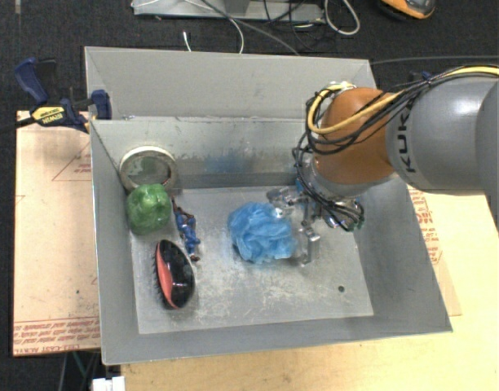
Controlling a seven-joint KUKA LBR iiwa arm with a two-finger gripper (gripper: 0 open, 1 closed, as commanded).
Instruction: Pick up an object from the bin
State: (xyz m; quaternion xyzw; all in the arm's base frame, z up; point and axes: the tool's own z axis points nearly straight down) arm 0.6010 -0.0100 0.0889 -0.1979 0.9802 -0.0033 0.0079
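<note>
The arm reaches in from the right, its orange wrist tilted down and the hand [302, 236] low at the right edge of a crumpled blue cloth [260, 233] in mid-bin [249, 306]; how wide the hand stands I cannot tell. Along the left lie a ring [147, 168], a green ball [148, 208] and a brush [174, 274]

Bin [274, 300]: holds everything; the arm comes in from the right.
Crumpled bundle [262, 233]: middle of the floor, well apart from the things at the left.
Hand [302, 236]: at the bundle's right edge — contact cannot be told.
Tape roll [147, 169]: back left corner, against the walls.
Ball [148, 208]: just in front of the roll, touching it.
Small figure [187, 233]: right of the ball, between it and the bundle.
Brush [174, 274]: front left, before the ball — the figure by its rear end.
</note>
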